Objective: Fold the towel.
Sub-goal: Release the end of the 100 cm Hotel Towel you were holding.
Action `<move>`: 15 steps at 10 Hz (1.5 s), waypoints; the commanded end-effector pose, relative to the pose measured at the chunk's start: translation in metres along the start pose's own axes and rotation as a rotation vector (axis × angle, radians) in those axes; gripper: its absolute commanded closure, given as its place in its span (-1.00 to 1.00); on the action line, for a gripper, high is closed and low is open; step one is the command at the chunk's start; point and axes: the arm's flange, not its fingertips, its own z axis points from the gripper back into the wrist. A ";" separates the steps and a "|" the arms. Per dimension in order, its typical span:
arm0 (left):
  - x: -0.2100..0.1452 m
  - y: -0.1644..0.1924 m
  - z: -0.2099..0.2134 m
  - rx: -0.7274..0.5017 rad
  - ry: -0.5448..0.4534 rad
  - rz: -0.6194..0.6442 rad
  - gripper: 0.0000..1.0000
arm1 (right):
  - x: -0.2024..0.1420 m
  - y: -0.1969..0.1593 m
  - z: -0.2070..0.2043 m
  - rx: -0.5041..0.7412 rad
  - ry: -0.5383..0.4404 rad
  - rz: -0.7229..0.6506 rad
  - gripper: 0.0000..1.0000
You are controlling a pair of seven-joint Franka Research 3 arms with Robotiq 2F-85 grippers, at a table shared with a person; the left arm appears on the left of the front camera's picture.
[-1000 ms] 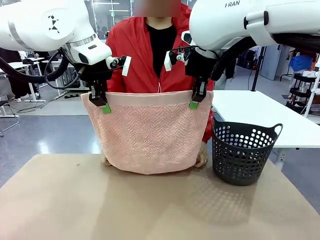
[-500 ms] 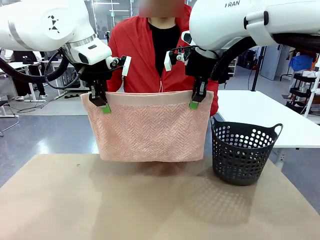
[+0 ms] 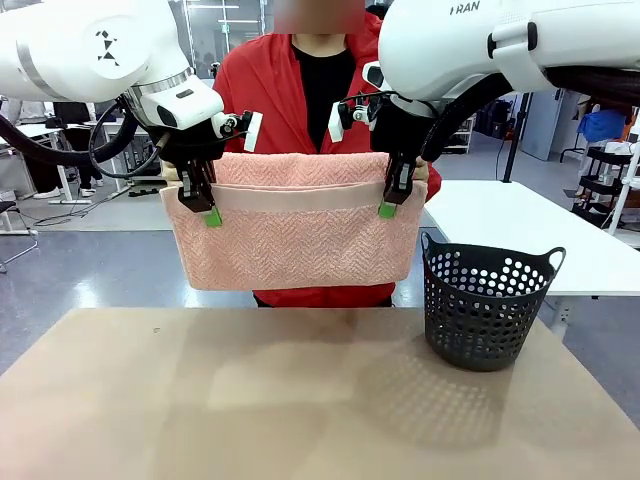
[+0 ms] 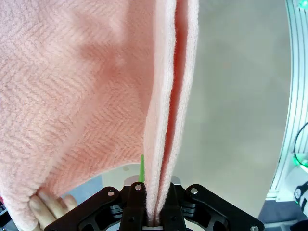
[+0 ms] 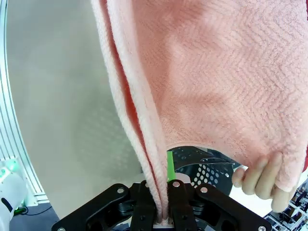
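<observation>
Salmon-pink towel (image 3: 295, 250) hangs above the table (image 3: 300, 410), clenched by left gripper (image 3: 210, 213) and right gripper (image 3: 388, 206). Likely step: half fold; next, align 2 edges.

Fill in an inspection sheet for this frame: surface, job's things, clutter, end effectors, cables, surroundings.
Surface: brown table, towel's shadow on it.
Job's things: towel hanging doubled above the table, far layer raised by the person's hands.
Clutter: dark basket on the table's right.
End effectors: left end effector and right end effector shut on the towel's top band.
Cables: black cables looped by the left arm.
Surroundings: white table, person's red jacket.
</observation>
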 end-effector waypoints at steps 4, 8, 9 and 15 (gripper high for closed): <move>0.000 0.004 0.003 0.007 0.014 -0.014 1.00 | -0.002 0.000 0.003 0.002 -0.002 0.011 1.00; 0.000 0.004 0.003 0.007 0.014 -0.014 1.00 | -0.002 0.000 0.003 0.002 -0.002 0.011 1.00; 0.000 0.004 0.003 0.007 0.014 -0.014 1.00 | -0.002 0.000 0.003 0.002 -0.002 0.011 1.00; 0.000 0.004 0.003 0.007 0.014 -0.014 1.00 | -0.002 0.000 0.003 0.002 -0.002 0.011 1.00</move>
